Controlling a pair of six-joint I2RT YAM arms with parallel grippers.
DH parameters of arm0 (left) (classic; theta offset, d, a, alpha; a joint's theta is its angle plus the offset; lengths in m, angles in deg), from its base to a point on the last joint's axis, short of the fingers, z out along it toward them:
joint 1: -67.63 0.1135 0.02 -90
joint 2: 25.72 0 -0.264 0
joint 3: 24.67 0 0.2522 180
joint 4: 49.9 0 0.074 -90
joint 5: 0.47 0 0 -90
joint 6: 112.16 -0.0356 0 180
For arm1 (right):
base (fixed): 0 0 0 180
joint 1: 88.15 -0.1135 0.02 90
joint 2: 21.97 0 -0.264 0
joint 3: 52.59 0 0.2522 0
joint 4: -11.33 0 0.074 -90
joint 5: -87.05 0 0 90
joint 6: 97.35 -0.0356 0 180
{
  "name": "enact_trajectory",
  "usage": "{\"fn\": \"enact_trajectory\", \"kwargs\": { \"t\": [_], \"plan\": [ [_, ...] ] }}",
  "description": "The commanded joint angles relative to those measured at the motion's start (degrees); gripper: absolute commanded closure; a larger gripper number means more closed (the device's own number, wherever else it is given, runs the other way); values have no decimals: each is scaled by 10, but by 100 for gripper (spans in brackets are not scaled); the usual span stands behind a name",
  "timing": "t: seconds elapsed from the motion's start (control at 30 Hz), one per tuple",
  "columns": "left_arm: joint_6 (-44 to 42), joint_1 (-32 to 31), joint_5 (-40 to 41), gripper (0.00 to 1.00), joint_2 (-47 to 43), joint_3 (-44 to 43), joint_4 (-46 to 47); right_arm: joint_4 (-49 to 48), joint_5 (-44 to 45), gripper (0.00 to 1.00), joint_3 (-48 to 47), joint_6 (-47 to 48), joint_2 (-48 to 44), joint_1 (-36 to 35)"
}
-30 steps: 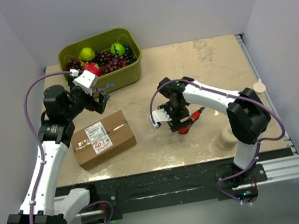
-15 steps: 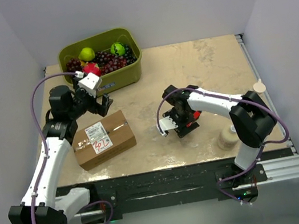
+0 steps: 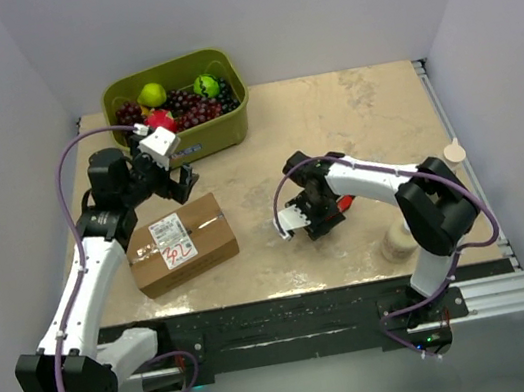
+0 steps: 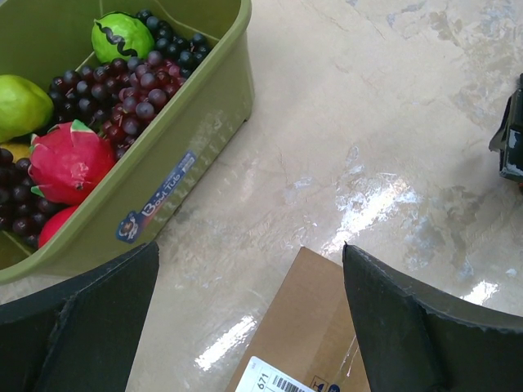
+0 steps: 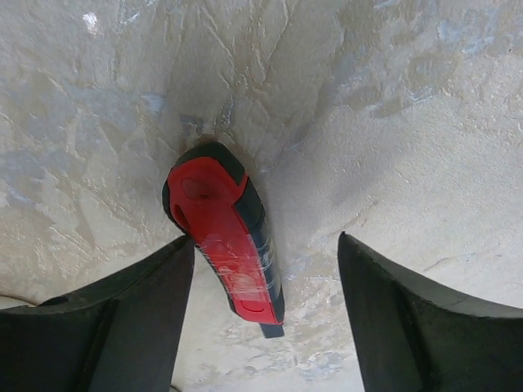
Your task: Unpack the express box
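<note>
The express box (image 3: 181,244), brown cardboard with a white label, red marks and clear tape, lies shut at the front left of the table. Its far corner shows in the left wrist view (image 4: 319,327). My left gripper (image 3: 176,181) is open and empty, hovering just beyond the box's far edge (image 4: 249,253). My right gripper (image 3: 315,219) is open and low over the table at the centre. Its fingers straddle a red and black utility knife (image 5: 229,237) lying flat, without touching it (image 5: 266,238). The knife's red end shows beside the wrist in the top view (image 3: 345,203).
An olive-green bin (image 3: 229,126) with grapes, green fruit and a red dragon fruit stands at the far left, close to my left gripper; its wall shows in the left wrist view (image 4: 188,122). A small beige object (image 3: 399,241) stands by the right arm's base.
My right gripper has shifted a little toward the near side and settled lower over the knife. My left arm sank slightly, its gripper staying beyond the box.
</note>
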Motion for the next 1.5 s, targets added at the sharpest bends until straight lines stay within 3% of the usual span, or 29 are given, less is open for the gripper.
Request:
{"fn": "enact_trajectory", "kwargs": {
  "t": [0.0,0.17,0.33,0.47,0.63,0.73,0.77,0.83,0.87,1.0,1.1,1.13,1.2,1.23,1.3,1.33,1.37,1.47],
  "plan": [
    [-5,3,-13,2,2,7,27,-29,15,37,27,14,1,0],
    [-4,3,-17,2,5,9,30,-33,23,51,53,24,-20,0],
    [4,3,-15,2,8,15,33,-121,13,64,91,49,-81,-16],
    [1,3,-9,2,13,14,23,-259,-2,71,153,168,-120,-54],
    [-4,3,-5,2,33,-11,-10,-286,-76,73,186,354,-135,-79],
    [-2,3,-7,4,43,-21,-26,-274,-94,54,223,524,-146,-79],
    [-2,3,-10,4,41,-19,-23,-255,-91,50,233,542,-150,-73],
    [2,3,-12,4,41,-18,-17,-241,-103,32,240,558,-171,-66],
    [8,3,-12,4,41,-17,-10,-245,-104,3,245,549,-183,-59],
    [13,3,-20,4,45,-20,0,-213,-107,1,214,444,-262,-32],
    [17,3,-24,4,51,-19,7,-242,-88,1,177,259,-287,-25],
    [18,3,-25,4,53,-19,10,-269,-58,1,163,77,-290,-25],
    [19,3,-27,3,56,-21,15,-278,-34,1,90,-101,-277,-29],
    [19,3,-27,4,58,-23,18,-263,11,1,61,-292,-245,-29],
    [20,3,-20,3,59,-25,20,-209,33,1,-38,-454,-200,-29],
    [20,3,-18,3,59,-26,18,-149,47,1,-68,-585,-149,-28],
    [19,3,-16,3,60,-27,16,-120,41,2,-115,-642,-128,-26],
    [11,3,-18,4,61,-31,1,-66,-3,1,-124,-826,-91,-26]
  ]
}}
